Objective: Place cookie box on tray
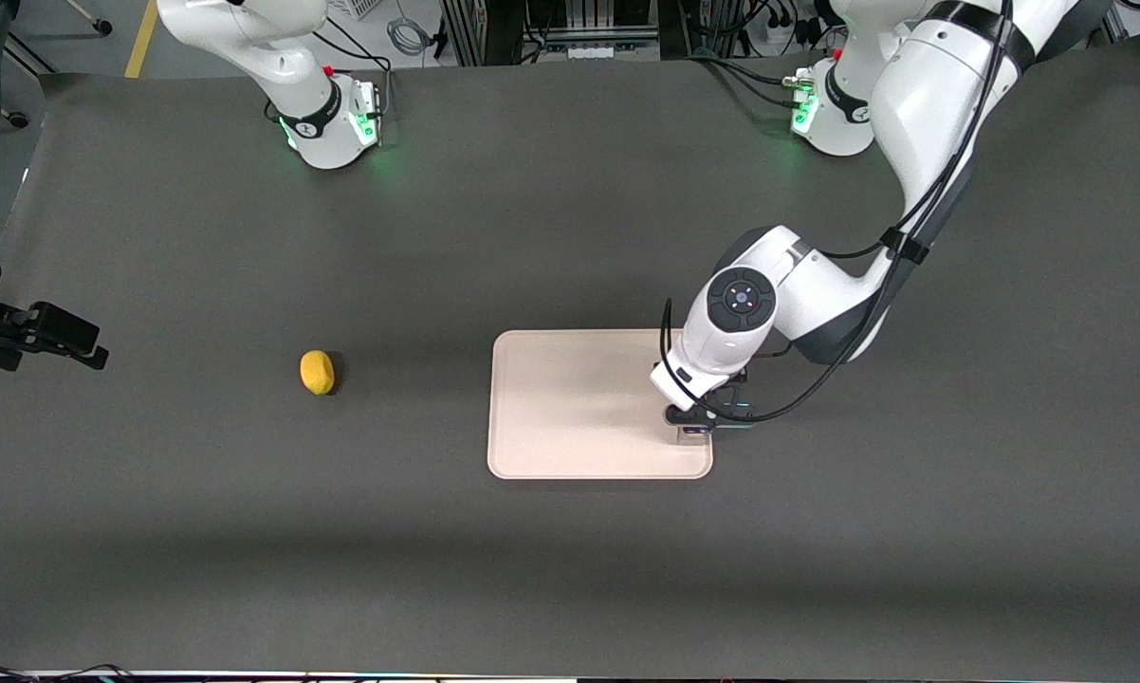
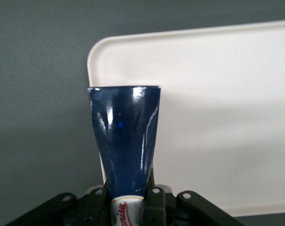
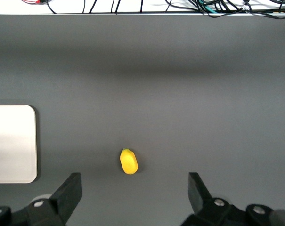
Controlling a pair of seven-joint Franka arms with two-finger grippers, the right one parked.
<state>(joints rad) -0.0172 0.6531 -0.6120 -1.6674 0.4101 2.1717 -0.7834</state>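
Dark grey tabletop (image 1: 570, 569) carries the tray (image 1: 570, 408) near its middle. The gripper (image 1: 693, 429) is held over the tray's edge toward the working arm's end, near the corner closer to the front camera, its fingers clamped on the cookie box (image 2: 126, 141). The carrying step appears nearly finished. Next, the box would need lowering onto the tray and releasing, preferably farther in from the rim.

A yellow object (image 1: 316, 372) lies well apart, toward the parked arm's end.

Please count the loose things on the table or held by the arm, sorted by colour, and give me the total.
Dark blue: 1, the cookie box, held in the left gripper above the tray's edge.
Pale cream: 1, the tray.
Yellow: 1, a small rounded object, toward the parked arm's end of the table.
Total: 3
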